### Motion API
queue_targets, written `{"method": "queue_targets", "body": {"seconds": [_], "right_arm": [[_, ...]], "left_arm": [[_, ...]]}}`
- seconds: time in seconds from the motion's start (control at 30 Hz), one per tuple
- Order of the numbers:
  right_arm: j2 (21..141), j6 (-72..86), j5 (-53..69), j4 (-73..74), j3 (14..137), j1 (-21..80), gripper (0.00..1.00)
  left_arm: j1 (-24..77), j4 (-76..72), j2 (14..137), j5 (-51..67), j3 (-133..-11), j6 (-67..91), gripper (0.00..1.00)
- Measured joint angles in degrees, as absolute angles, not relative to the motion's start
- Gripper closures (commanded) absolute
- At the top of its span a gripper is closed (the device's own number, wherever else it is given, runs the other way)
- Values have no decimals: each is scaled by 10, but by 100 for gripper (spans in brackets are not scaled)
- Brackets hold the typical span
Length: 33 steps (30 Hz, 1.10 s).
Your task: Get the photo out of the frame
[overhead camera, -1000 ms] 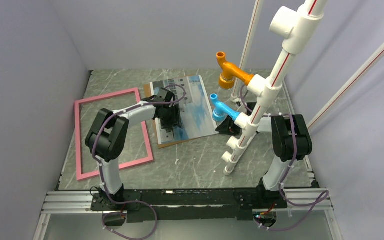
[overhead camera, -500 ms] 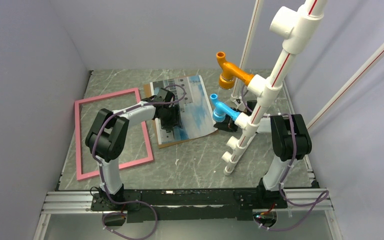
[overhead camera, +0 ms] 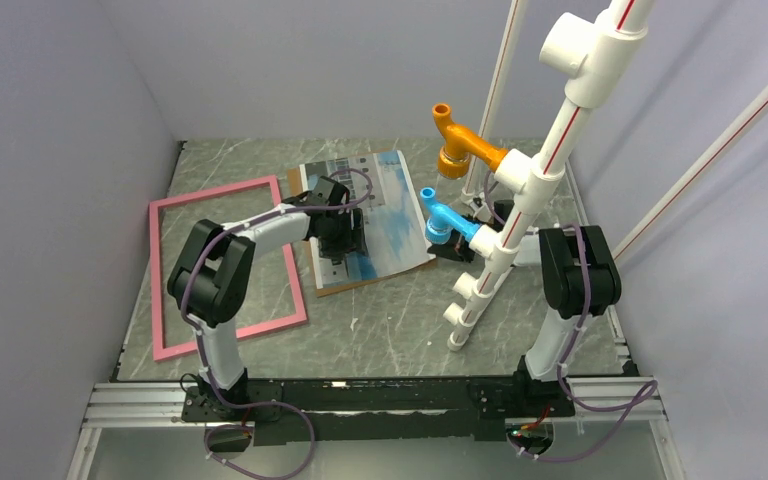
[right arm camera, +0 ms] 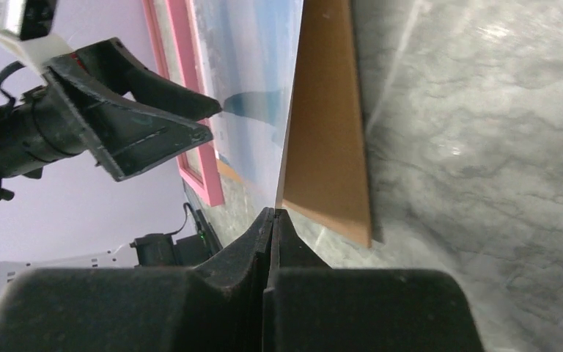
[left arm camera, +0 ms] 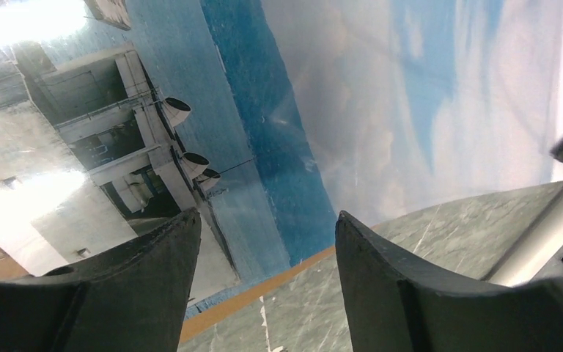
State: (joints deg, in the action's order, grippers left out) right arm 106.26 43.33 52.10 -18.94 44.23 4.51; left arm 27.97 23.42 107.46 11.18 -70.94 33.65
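**Right pincer (right arm camera: 273, 213) shut on photo (overhead camera: 392, 205) corner; left pincer (left arm camera: 265, 220) agape over the print**

From above: shows the left pincer reached forward over the near left part of the photo, close to its near edge. Finds the photo out of the frame (overhead camera: 230, 338), lying on a brown backing board (right arm camera: 330, 132) at the middle of the grey marble desk (overhead camera: 390, 330). Places the pink frame flat just left of the board, desk showing through its opening. Hides most of the right pincer behind a white pipe rig (overhead camera: 520, 195) with an orange fitting (overhead camera: 460, 145) and a blue fitting (overhead camera: 445, 220), close by the photo's near right corner.

From the left wrist: looks down between two black fingers set wide apart, holding nothing. Takes in the print's pale building, blue sky and clouds beneath them, then a strip of brown board and desk beyond. Cannot tell whether the tips touch the paper.

From the right wrist: shows both fingers pressed together, the photo's corner caught at their tips. Catches the print edge-on, lifted off the backing board at this corner, the board flat on the desk. Picks out the left pincer across the sheet, open, and the pink frame behind.
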Motion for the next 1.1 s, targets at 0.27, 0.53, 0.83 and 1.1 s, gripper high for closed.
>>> {"method": "queue_targets", "body": {"seconds": [0.27, 0.53, 0.83, 1.1], "right_arm": [[971, 441, 526, -181, 442, 38, 100], [862, 432, 522, -120, 446, 16, 100], [799, 338, 489, 9, 594, 37, 100], [837, 272, 496, 56, 701, 146, 100]], "left_arm": [[270, 245, 1072, 109, -715, 323, 28], [257, 227, 1047, 135, -688, 323, 25], [244, 122, 993, 270, -685, 376, 27], [185, -98, 942, 380, -598, 533, 22]]}}
